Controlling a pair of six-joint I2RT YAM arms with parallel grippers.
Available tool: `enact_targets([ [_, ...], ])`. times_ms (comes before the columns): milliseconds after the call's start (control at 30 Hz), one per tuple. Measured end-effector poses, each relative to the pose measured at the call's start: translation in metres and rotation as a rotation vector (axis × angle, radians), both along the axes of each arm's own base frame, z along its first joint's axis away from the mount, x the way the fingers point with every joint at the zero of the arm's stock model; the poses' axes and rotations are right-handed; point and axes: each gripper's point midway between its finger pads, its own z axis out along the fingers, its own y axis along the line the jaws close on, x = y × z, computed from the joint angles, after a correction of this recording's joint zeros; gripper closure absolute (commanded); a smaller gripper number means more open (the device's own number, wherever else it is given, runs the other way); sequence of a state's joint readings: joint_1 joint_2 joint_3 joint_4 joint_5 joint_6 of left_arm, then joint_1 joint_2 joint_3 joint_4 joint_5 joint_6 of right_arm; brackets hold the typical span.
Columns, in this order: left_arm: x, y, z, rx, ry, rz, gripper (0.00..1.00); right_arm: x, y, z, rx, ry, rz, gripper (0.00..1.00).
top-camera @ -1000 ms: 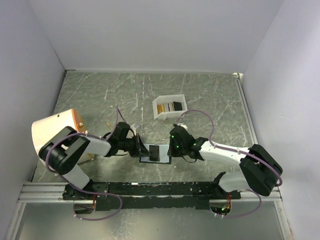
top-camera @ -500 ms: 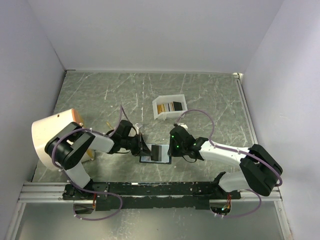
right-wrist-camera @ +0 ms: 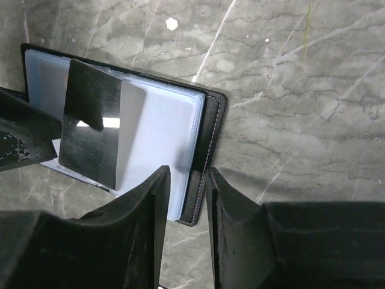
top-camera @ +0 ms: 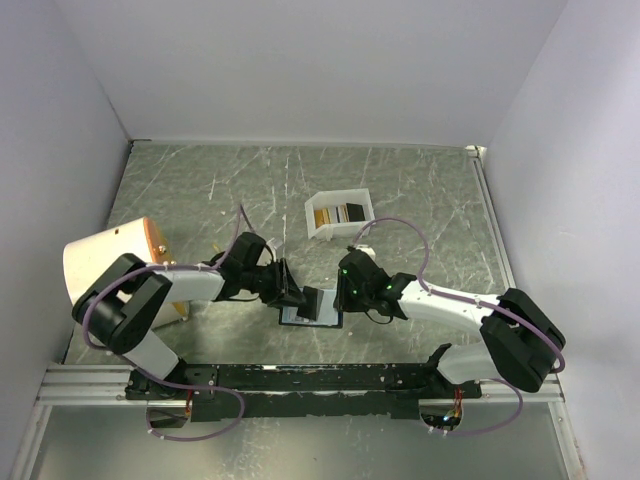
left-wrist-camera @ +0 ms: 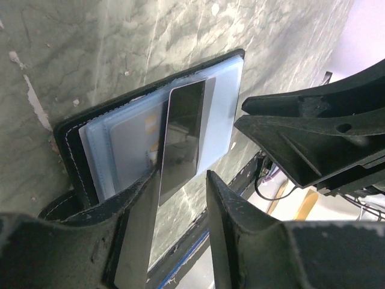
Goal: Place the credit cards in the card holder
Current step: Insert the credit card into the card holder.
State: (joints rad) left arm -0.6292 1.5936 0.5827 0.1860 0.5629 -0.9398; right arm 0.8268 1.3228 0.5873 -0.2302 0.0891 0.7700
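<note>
Top view: seeing one card holder (top-camera: 322, 320) lying open on the desk (top-camera: 200, 190) just ahead of the arm bases, left jaws sitting at its left side, right jaws at its right, one dark card (top-camera: 312, 300) raised over the pages between them. Also counting one white box (top-camera: 318, 231) well behind, carrying more credit cards (top-camera: 340, 213), gold-tan and dark, too small for a firm count; one white-and-orange cylinder (top-camera: 100, 262) off at the far left. Left wrist: dark card running along one finger (left-wrist-camera: 90, 247), far end tilting over the pale blue sleeves, a gap showing to the other finger, so not managing to tell whether clamping or only propping. Spotting one pale card (left-wrist-camera: 135, 141) apparently seated behind a clear sleeve. Right wrist: right jaws part open, clear gap between, straddling the holder's right cover edge; not managing to tell whether pinching it or just bracing it. Judging the card as light, thin, stiff and glossy, so likely slipping or pivoting in a loose pinch; suggesting gripping flat across the trailing short end, leaving the leading edge free for the pocket mouth. Judging the holder as light and floppy, likely skating on the desk, so worth pinning at the outer cover edge, clear of the sleeves.
</note>
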Motion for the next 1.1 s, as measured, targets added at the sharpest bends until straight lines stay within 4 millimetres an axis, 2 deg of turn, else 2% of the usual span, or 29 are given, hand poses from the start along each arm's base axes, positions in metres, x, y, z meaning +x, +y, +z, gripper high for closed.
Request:
enact_targets([
  [233, 0.002, 0.002, 0.003, 0.007, -0.013, 0.011, 0.52, -0.002, 0.005, -0.002, 0.043, 0.007, -0.006, 0.71],
  [433, 0.0, 0.001, -0.003, 0.015, 0.01, 0.015, 0.62, -0.002, 0.007, -0.002, 0.058, 0.007, -0.011, 0.72],
  [667, -0.007, -0.008, -0.006, 0.004, 0.019, -0.007, 0.62, -0.002, 0.007, -0.002, 0.059, 0.006, -0.013, 0.72],
  [767, -0.009, -0.013, -0.006, -0.007, 0.022, -0.018, 0.6, -0.002, 0.007, -0.002, 0.06, 0.007, -0.013, 0.72],
  [933, -0.013, -0.017, -0.003, -0.021, 0.018, -0.031, 0.51, -0.002, 0.007, -0.001, 0.063, 0.008, -0.012, 0.71],
  [1100, -0.006, -0.014, 0.007, 0.004, -0.024, -0.017, 0.45, 0.0, 0.008, 0.006, 0.078, -0.013, -0.015, 0.71],
])
